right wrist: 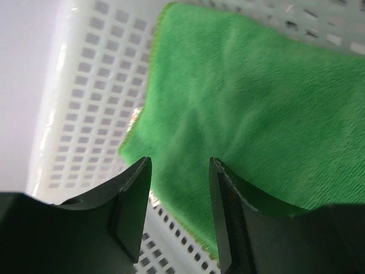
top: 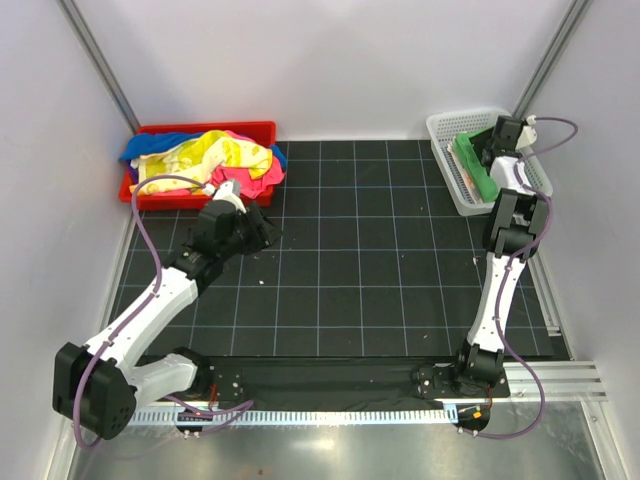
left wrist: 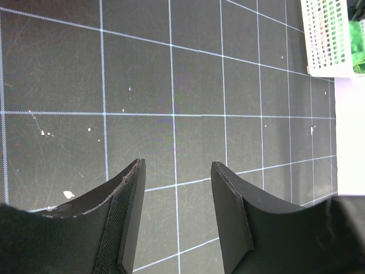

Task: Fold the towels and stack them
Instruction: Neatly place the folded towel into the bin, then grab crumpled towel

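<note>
Spanning the work area: black grid mat (top: 350, 270), white specks scattered mid-left. Far left, red tray (top: 255, 127) holding heap of unfolded towels (top: 215, 158), with yellow, pink, blue and cream mixed, piled above rim. Far right, white mesh basket (top: 443, 150) with folded green towel (top: 474, 168) lying inside. Left gripper (left wrist: 177, 171) just near of tray, over bare mat, fingers apart, nothing between. Right gripper (right wrist: 179, 168) down inside basket, right over green towel, fingers spread, not clamped on cloth; contact with towel unclear. Basket walls close around it.
</note>
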